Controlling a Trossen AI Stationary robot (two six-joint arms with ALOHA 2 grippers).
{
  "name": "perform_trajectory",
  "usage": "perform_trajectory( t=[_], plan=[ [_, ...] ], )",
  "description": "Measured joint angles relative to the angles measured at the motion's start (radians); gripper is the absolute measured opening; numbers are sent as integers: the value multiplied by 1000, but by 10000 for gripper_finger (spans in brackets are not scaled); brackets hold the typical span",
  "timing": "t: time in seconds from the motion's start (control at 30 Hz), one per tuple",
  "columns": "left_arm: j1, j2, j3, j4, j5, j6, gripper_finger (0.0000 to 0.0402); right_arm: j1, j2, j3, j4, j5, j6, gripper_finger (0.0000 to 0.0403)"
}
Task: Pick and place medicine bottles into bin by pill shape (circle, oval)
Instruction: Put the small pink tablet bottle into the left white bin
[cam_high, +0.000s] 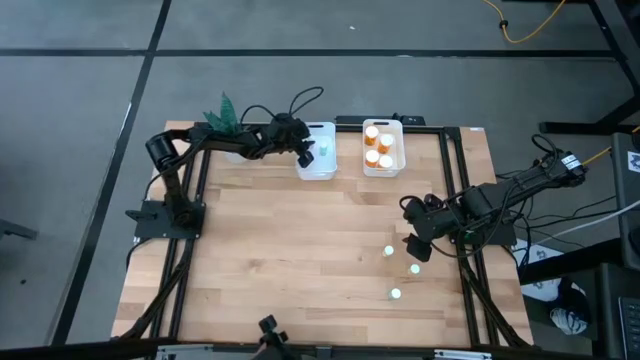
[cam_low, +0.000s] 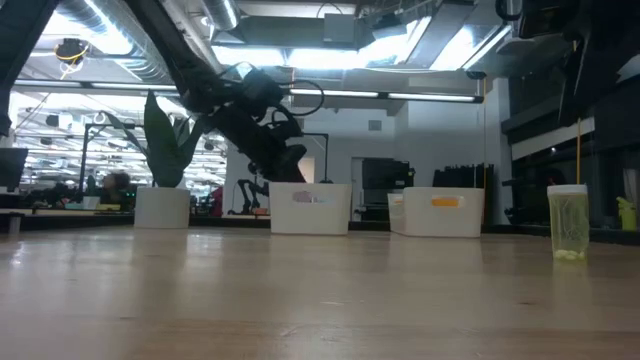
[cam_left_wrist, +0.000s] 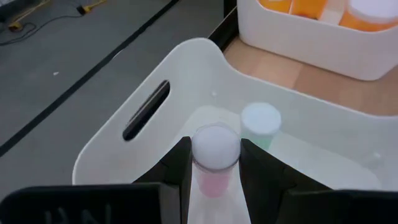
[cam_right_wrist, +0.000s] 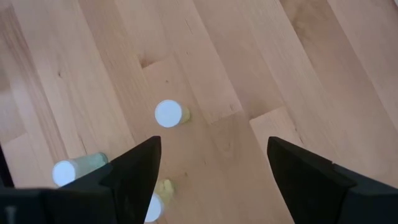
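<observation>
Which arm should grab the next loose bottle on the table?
Right. The right gripper hangs open beside the loose bottles; the left gripper is shut on a small bottle over the left bin.

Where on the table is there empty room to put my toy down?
The widest bare wood lies in the middle and on the left side of the table, in front of the two bins. It gets crowded on the right, where three small bottles stand under the open right gripper. At the back, the left gripper holds a bottle over the left bin.
</observation>
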Motion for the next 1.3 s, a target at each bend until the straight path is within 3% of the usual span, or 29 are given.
perform_trajectory(
  t=[0.5, 1.3],
  plan=[
    [0, 20, 33, -96, 9, 0, 95, 0, 0, 0, 2, 0, 3, 295],
    [-1, 20, 33, -74, 8, 96, 166, 0, 0, 0, 0, 0, 0, 295]
  ],
)
